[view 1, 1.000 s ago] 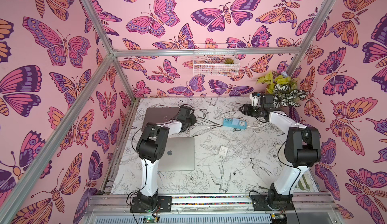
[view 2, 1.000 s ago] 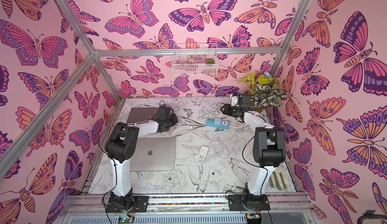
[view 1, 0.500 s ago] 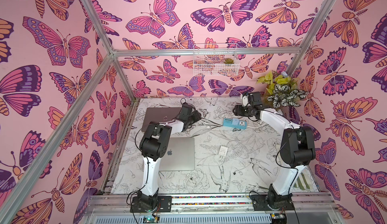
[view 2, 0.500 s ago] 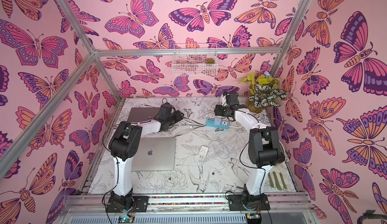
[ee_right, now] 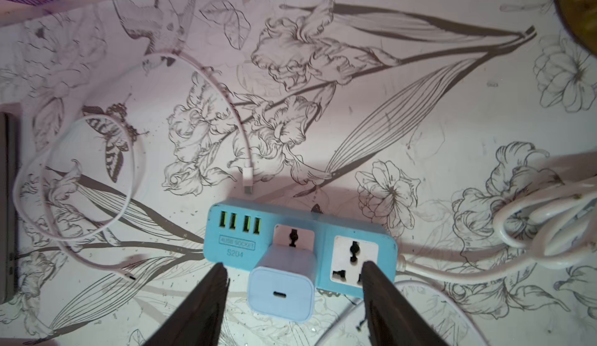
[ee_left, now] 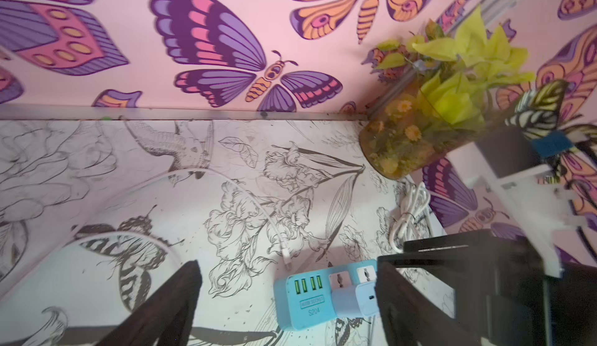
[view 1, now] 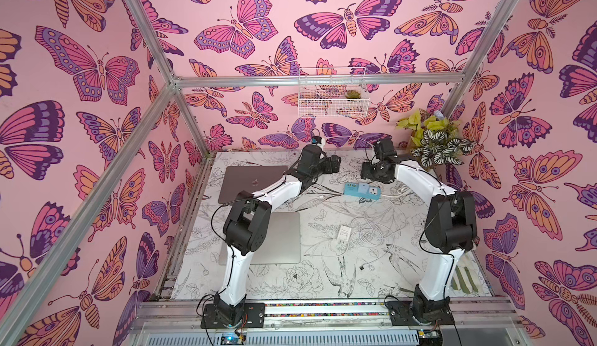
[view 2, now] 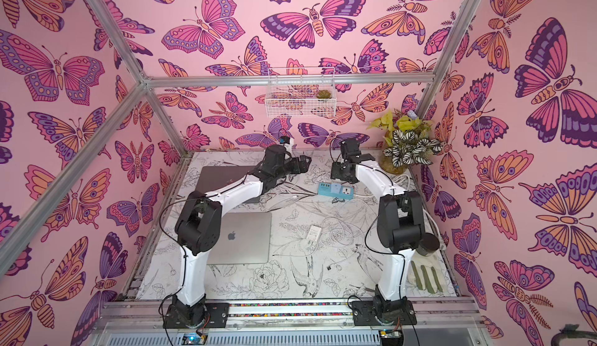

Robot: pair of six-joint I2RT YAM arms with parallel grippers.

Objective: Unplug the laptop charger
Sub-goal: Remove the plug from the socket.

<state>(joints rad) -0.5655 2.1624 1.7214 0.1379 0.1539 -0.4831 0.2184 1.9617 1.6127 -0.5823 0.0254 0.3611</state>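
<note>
The white laptop charger (ee_right: 281, 283) is plugged into the blue power strip (ee_right: 239, 231), and its port is empty. My right gripper (ee_right: 294, 264) hovers open over it, one finger on each side, touching nothing. A loose white cable (ee_right: 74, 173) loops on the table, its plug end (ee_right: 248, 179) lying just beside the strip. My left gripper (ee_left: 289, 263) is open and empty above the table by the strip (ee_left: 300, 299) and charger (ee_left: 355, 296). In both top views the grippers (view 1: 336, 168) (view 1: 374, 176) face each other at the back, over the strip (view 1: 361, 192) (view 2: 336, 190).
A dark grey laptop (view 1: 252, 182) lies at the back left and a silver laptop (view 1: 284, 241) in front of it. A second white charger (view 1: 344, 232) with coiled cable lies mid-table. A potted plant (view 1: 433, 140) fills the back right corner. The strip's thick cord (ee_right: 549, 228) is bundled beside it.
My left gripper has swung right, away from the dark laptop toward the strip, and has opened. My right gripper has stayed over the charger.
</note>
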